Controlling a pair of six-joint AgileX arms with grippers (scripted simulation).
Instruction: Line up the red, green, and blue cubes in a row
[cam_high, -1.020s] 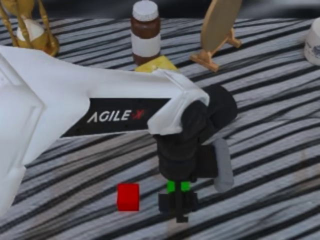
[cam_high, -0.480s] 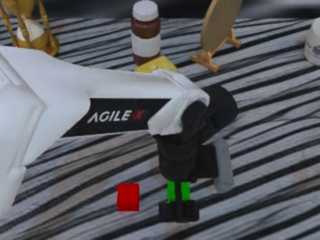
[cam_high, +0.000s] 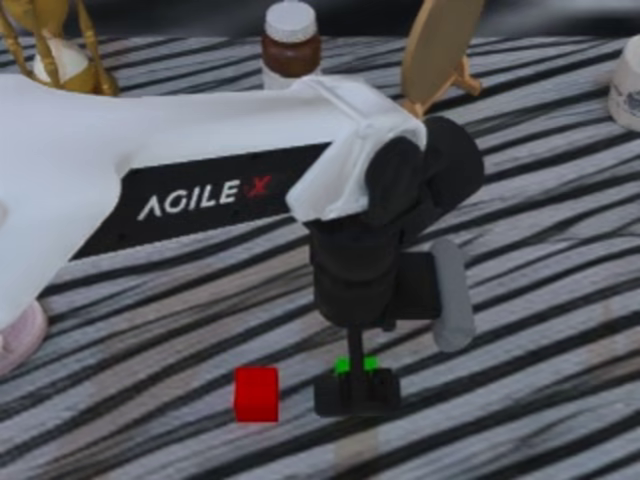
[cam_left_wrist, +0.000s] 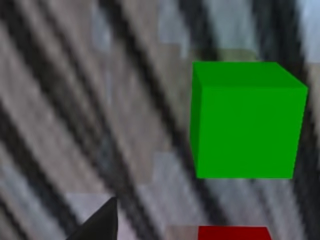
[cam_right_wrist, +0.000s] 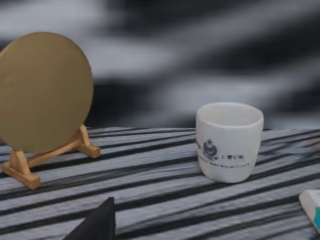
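Observation:
The red cube (cam_high: 256, 393) rests on the striped cloth near the front edge. The green cube (cam_high: 356, 364) lies to its right, mostly covered in the top view by my left gripper (cam_high: 357, 392), which hangs open straight above it. In the left wrist view the green cube (cam_left_wrist: 247, 120) sits free on the cloth with nothing touching it. The red cube (cam_left_wrist: 232, 233) shows at that view's edge, and one dark fingertip (cam_left_wrist: 102, 225) pokes in. The blue cube is out of view. My right arm is parked outside the top view; one fingertip (cam_right_wrist: 100, 222) shows in its own view.
Along the back stand a brass hourglass (cam_high: 60, 55), a brown jar with a white lid (cam_high: 291, 40), a gold disc on a wooden stand (cam_high: 440, 50) and a white cup (cam_high: 628, 85). My left forearm (cam_high: 180, 170) spans the table's left half.
My left gripper opened off the green cube and rose above it. The forearm swung toward the back and now hides more of the jar. The red cube stayed put.

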